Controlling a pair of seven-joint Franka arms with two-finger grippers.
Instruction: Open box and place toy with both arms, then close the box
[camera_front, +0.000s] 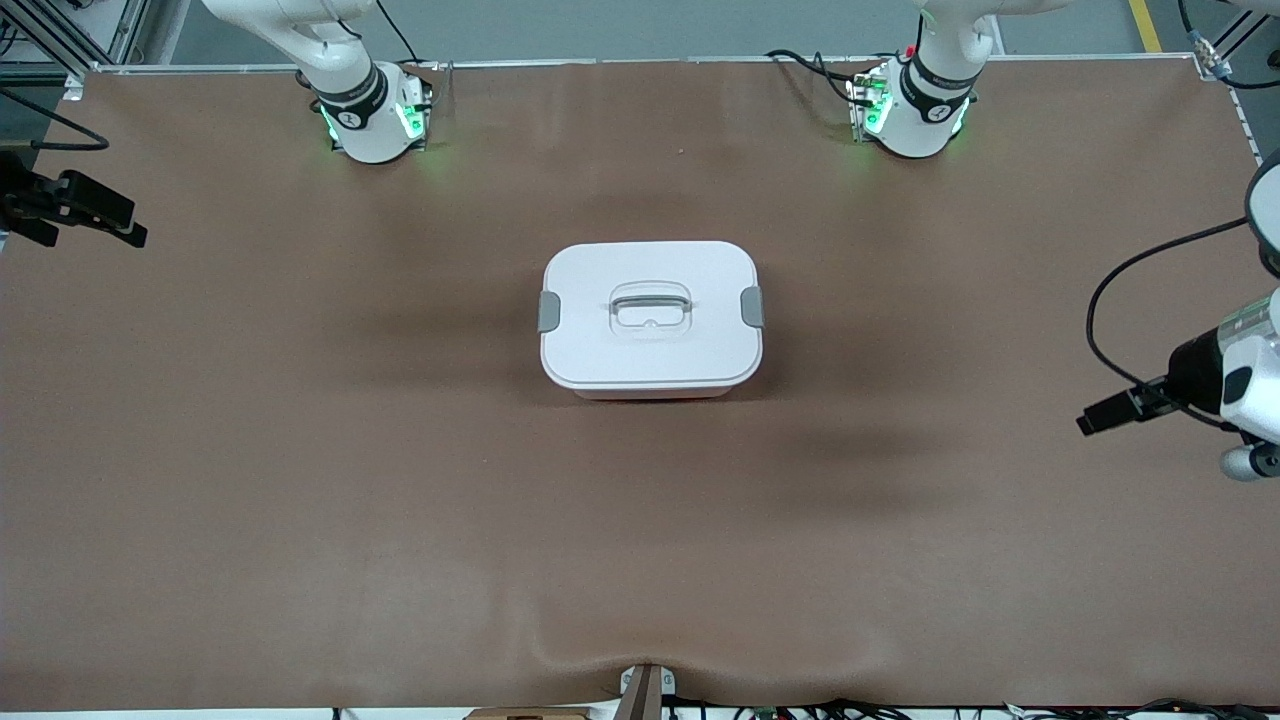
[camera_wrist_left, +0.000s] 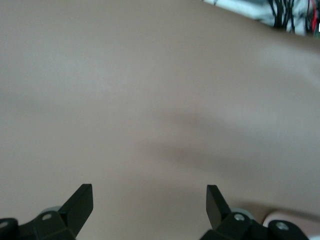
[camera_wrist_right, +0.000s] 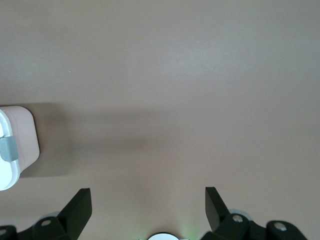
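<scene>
Front view – box: the white box (camera_front: 650, 320) sits mid-counter (camera_front: 300, 480), lid on, a grey clip (camera_front: 549, 311) at each end; no toy in sight.
Front view – arms: left arm (camera_front: 1240, 370) and right arm (camera_front: 70, 205) hang over opposite counter ends, well apart from the box.
Left wrist view: left jaws wide, holding nothing, bare counter below.
Right wrist view: right jaws wide, holding nothing; the box corner shows just off to one side.
Stage: fits a box yet to be opened, or one shut on the toy.
Care: any lid work suits one arm per clip, evenly.

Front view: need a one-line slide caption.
Closed white box with lid latched at mid-table; left pincer and right pincer wait open at the table's ends.
</scene>
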